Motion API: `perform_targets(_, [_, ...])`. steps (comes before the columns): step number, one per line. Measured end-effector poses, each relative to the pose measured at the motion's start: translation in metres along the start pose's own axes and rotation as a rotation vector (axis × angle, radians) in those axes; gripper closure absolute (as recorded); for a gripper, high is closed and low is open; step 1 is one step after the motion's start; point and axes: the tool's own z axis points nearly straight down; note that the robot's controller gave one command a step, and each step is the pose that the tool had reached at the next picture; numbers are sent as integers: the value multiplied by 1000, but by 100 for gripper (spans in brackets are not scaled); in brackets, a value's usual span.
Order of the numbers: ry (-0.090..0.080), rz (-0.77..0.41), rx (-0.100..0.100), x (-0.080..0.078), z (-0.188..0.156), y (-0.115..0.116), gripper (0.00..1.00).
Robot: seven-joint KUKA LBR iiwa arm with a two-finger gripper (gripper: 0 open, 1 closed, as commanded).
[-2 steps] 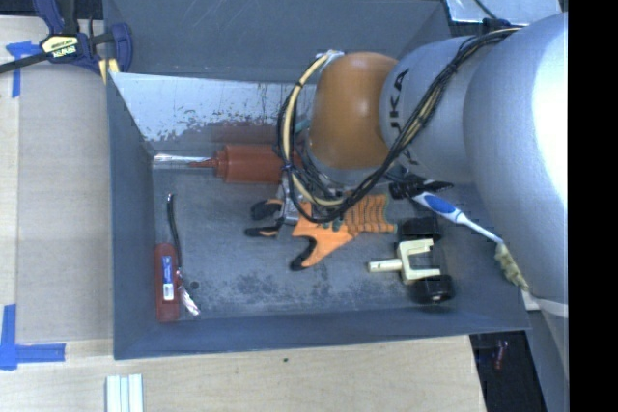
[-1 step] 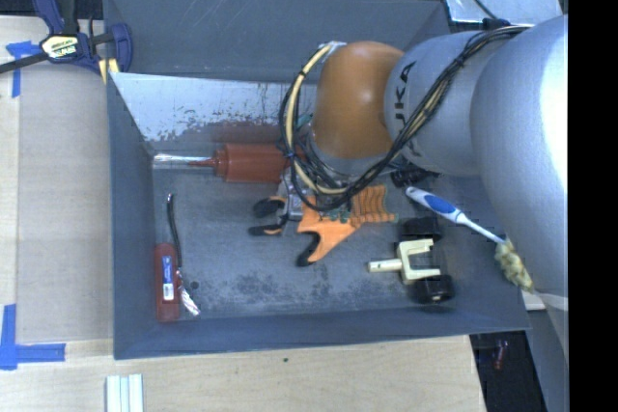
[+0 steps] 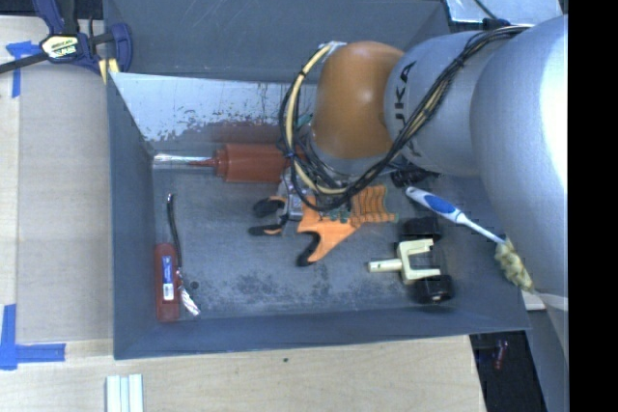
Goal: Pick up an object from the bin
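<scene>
Orange plastic piece [image 3: 328, 229] lies just behind the fingers [image 3: 266, 206]. The gripper [image 3: 263, 218] has them spread apart, with only bare bin [image 3: 232, 280] floor between them.

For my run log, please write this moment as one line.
gripper: open, nothing between fingers | position: bin middle | nearest: orange clamp, brown baster

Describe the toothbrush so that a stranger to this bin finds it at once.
In the grey bin, look right, beside the silver arm. The toothbrush lies slanted there, next to a cream plug; it alone is thin, blue and white.
</scene>
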Motion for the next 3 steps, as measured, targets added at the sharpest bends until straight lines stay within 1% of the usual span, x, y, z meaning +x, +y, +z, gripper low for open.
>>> perform_targets(1, [3, -22, 1, -1, 0, 0, 100])
perform_targets(2, [21, 61, -5, -4, 0, -1, 100])
perform_targets(3, [25, -55, -4, -5, -1, -4, 100])
